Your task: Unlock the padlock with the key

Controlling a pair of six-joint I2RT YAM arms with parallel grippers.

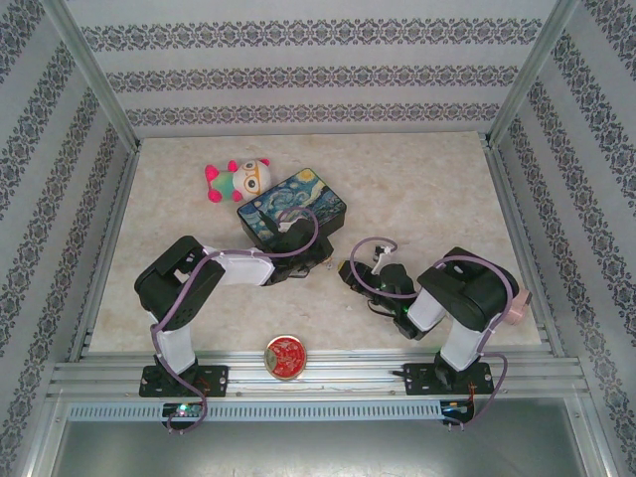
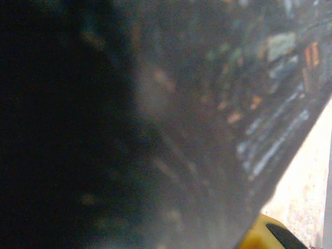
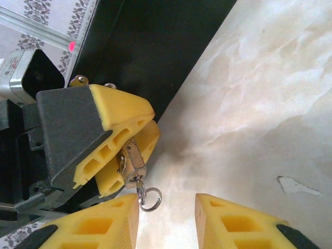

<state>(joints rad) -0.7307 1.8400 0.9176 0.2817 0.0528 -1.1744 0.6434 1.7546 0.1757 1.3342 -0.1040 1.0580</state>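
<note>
Now my left claw (image 3: 148,127) pinches the tiny padlock (image 3: 133,161); my right claw (image 3: 167,207) stands open, empty, beside its dangling ring (image 3: 150,199). Light, hard, slick metal, I judge: best clamped across its flat faces.

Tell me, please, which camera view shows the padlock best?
The right wrist view: the padlock sits close and sharp, pinched in the left gripper, a ring hanging beneath it. From the top external view it is too small to pick out; the left wrist view is a dark blur, so I cannot tell.
</note>
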